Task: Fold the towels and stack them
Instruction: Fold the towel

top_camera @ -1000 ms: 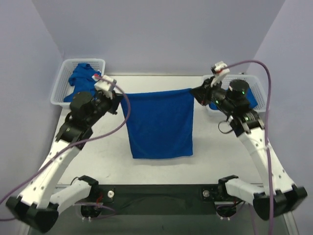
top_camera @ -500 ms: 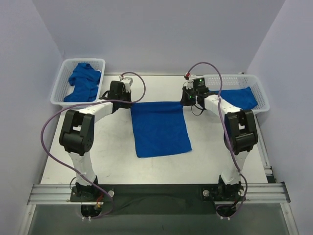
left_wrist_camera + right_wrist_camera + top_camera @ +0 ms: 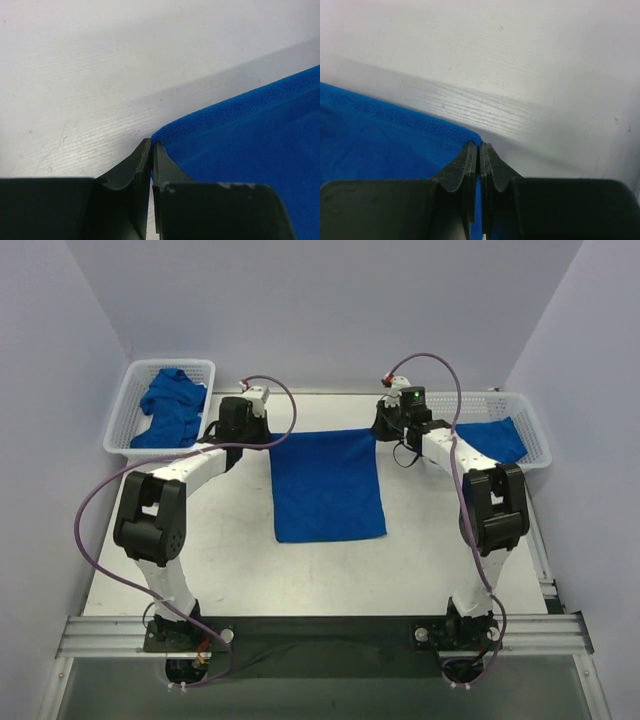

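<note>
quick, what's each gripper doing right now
Left gripper: closed, pinching the far left corner of the spread blue towel.
Right gripper: closed, pinching the far right corner of the same towel.

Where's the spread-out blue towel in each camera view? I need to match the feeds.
Top external: the spread towel lies mid-table, its far corners pinched by the left gripper and the right gripper.
Left wrist: the towel fills the lower right, its corner between the closed jaws.
Right wrist: the towel fills the lower left, its corner between the closed jaws.
Shared landmark: the white table, bare beyond the towel's far edge.
</note>
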Controlling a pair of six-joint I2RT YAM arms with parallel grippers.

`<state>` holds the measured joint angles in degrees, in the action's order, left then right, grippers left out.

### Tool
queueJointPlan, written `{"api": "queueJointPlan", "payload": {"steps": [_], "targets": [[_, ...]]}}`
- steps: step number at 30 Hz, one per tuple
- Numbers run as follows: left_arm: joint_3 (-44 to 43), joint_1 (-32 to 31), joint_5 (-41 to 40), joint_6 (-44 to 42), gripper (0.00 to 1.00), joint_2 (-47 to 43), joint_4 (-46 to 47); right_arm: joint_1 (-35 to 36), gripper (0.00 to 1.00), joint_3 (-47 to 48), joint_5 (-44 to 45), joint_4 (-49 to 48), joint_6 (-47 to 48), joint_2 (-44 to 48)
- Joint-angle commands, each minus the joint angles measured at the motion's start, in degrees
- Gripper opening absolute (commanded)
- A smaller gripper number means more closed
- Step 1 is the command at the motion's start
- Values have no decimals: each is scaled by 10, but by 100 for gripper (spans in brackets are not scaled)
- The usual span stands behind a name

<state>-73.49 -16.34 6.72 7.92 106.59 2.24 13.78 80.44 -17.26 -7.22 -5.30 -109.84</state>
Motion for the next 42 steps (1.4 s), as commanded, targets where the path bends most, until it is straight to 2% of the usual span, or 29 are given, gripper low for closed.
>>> {"api": "queueJointPlan", "payload": {"steps": [1, 14, 21, 25, 33, 42], "targets": [[22, 4, 12, 3, 0, -54, 22, -5, 0, -27, 3, -5, 13, 32], [99, 3, 85, 82, 0, -135, -104, -5, 0, -114, 0, 38, -25, 106], [133, -1, 102, 116, 0, -200, -140, -5, 0, -144, -19, 60, -59, 155], [181, -10, 116, 143, 0, -230, -147, -2, 0, -198, -27, 69, -95, 190], [251, -46, 122, 156, 0, -223, -155, 6, 0, -292, -38, 86, -159, 204], [252, -48, 77, 159, 0, -172, -171, 10, 0, -305, -25, 87, -169, 154]]}}
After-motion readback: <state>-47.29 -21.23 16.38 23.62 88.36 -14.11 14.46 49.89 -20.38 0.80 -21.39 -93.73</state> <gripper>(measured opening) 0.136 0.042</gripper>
